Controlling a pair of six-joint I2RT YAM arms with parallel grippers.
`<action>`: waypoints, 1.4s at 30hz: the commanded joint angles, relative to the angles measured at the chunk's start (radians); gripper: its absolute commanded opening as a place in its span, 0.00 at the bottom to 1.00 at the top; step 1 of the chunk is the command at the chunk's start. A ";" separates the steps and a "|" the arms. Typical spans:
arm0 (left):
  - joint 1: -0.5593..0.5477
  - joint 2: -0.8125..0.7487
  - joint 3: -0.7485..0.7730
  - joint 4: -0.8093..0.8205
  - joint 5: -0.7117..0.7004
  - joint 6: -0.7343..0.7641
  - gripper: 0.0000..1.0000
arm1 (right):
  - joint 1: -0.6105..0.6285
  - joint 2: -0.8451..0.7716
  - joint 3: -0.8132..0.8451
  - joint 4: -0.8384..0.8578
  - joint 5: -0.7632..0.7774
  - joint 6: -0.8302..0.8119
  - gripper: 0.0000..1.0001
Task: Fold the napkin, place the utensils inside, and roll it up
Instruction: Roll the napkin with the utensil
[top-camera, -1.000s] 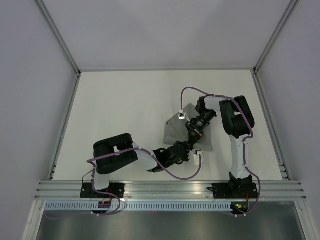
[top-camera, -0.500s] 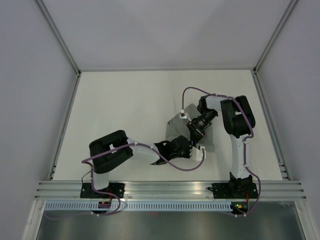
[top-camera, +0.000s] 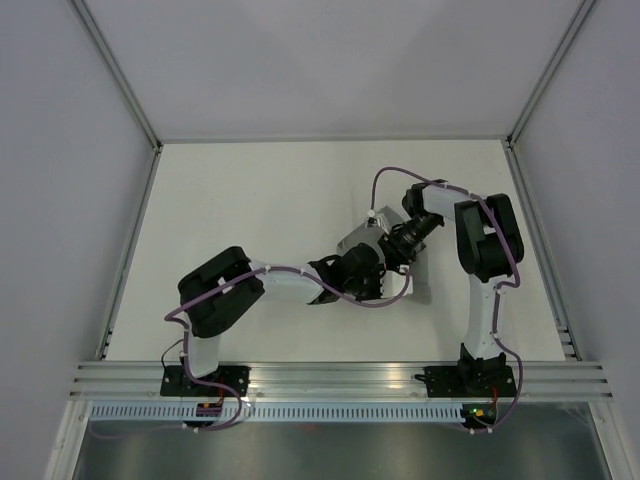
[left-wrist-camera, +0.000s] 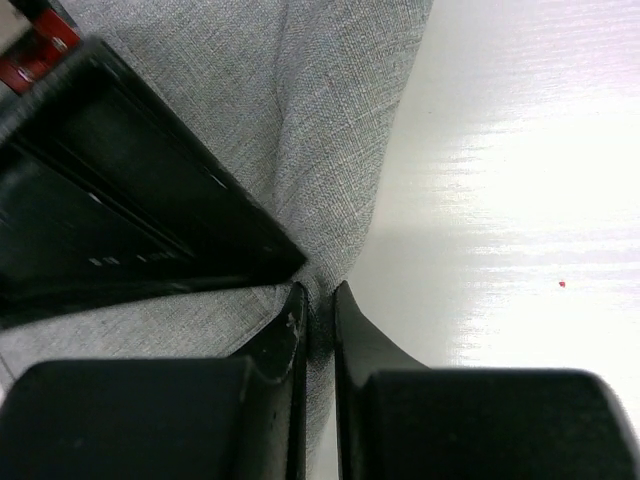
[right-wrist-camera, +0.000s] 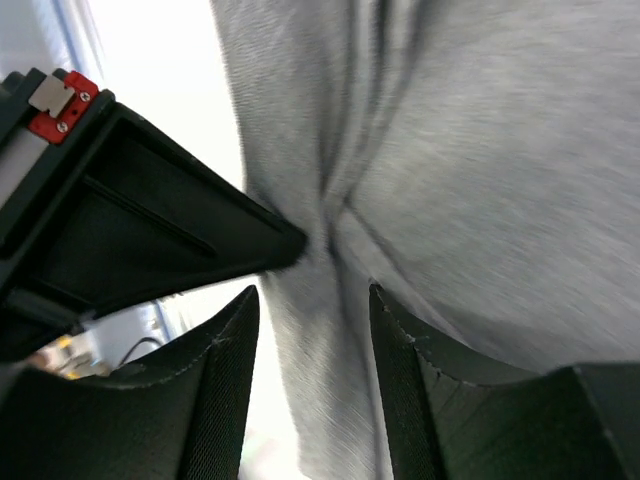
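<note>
On the white tabletop (top-camera: 240, 210), enclosed by pale grey walls (top-camera: 330, 60) and edged by an aluminium rail (top-camera: 330, 378), the rumpled grey napkin (top-camera: 353, 241) lies right of centre, a fold pinched in the clenched left gripper (left-wrist-camera: 315, 300), while the right gripper (right-wrist-camera: 310, 297) straddles a ridge of it, jaws apart.

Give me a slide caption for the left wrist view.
Left gripper shut on a fold of the plain grey fabric napkin.
</note>
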 joint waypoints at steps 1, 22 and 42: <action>0.008 0.068 -0.009 -0.212 0.176 -0.111 0.02 | -0.048 -0.077 0.016 0.141 0.018 0.019 0.55; 0.205 0.300 0.284 -0.508 0.596 -0.280 0.02 | -0.326 -0.592 -0.390 0.547 -0.006 -0.014 0.58; 0.269 0.459 0.471 -0.659 0.701 -0.407 0.02 | 0.142 -0.856 -0.797 0.954 0.339 0.079 0.66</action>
